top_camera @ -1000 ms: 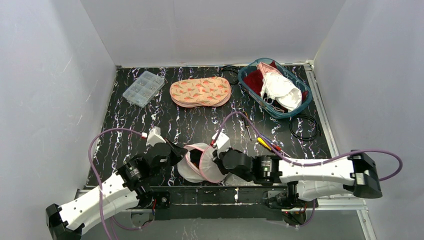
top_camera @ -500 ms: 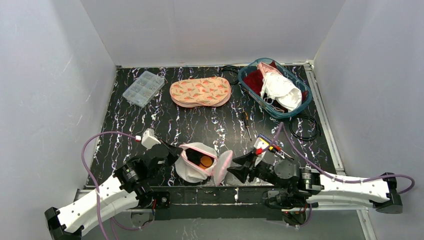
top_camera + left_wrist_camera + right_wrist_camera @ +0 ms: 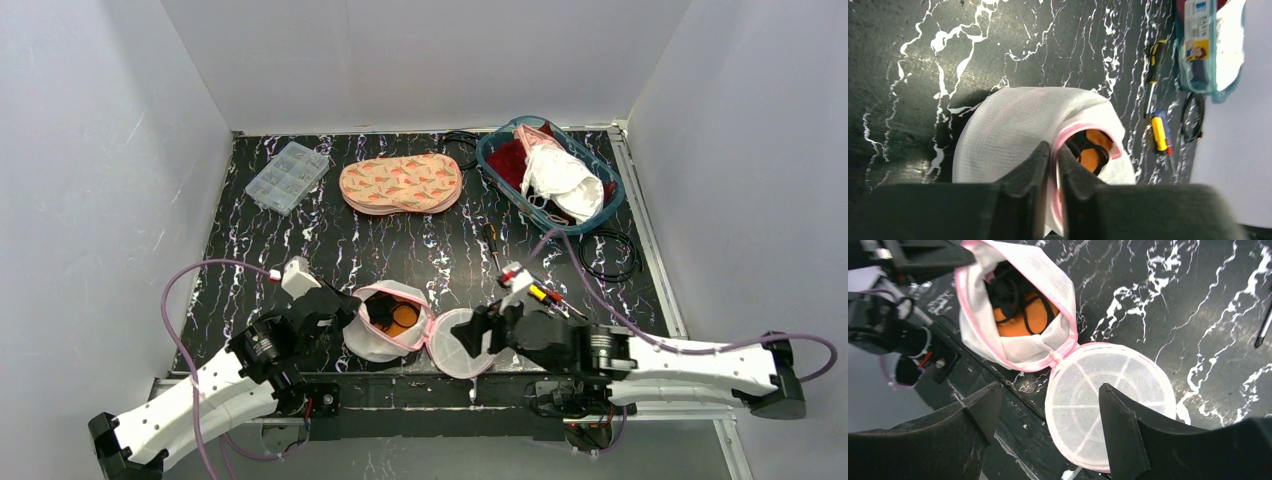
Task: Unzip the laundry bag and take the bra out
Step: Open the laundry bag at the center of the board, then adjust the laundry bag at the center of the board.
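**Near edge.** Left gripper, fingers pressed together on the pink rim of the laundry bag, pinning its left side. The bag stands at the front of the table, between the two arms, with its mouth gaping. Right gripper, jaws spread wide and holding nothing, hangs over the round mesh lid. The lid lies flat on the table to the right of the bag, joined to it only at a short hinge of pink trim.

**Inside the bag.** The bra, orange with black straps, sits wholly within the mesh walls and is plainly exposed from above.

**Middle and far.** Screwdrivers and a black cable loop lie beyond the bag. A patterned pouch, a clear parts box and a teal basket of laundry are at the back.

**Progress.** The unzipping appears complete. Removal is not yet begun, since neither gripper touches the bra. The left gripper is the likelier one to reach in.
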